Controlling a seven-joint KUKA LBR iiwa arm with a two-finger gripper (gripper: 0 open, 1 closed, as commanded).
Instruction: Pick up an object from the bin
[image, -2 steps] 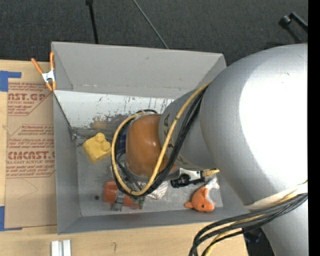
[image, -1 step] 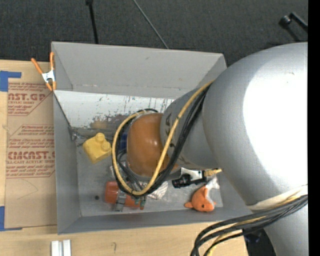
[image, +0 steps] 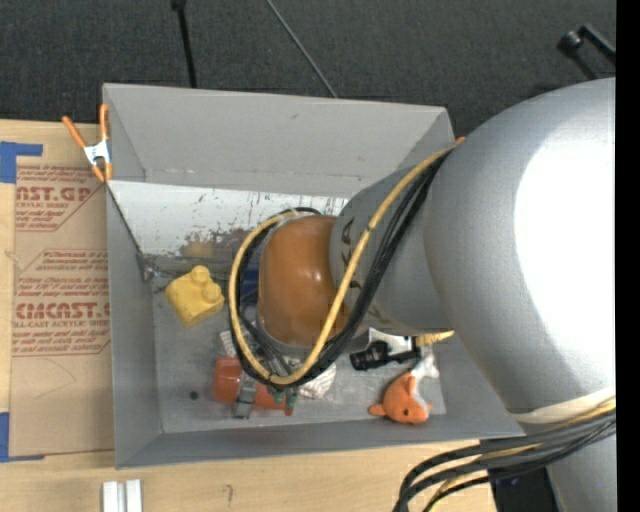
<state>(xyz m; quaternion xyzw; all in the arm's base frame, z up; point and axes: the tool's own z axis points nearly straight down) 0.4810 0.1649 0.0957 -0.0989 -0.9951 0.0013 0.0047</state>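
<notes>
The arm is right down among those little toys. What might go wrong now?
The claw sits low among a red piece and a crumpled white thing lying close together, so it might catch both or push one aside. It is also near the bin's front wall, which it could scrape. The arm hides much of the bin floor, so a slip may go unseen.

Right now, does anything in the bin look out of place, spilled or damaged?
Nothing stands out: yellow block, orange fish toy, black piece and red bits all lie loose inside the bin.
</notes>
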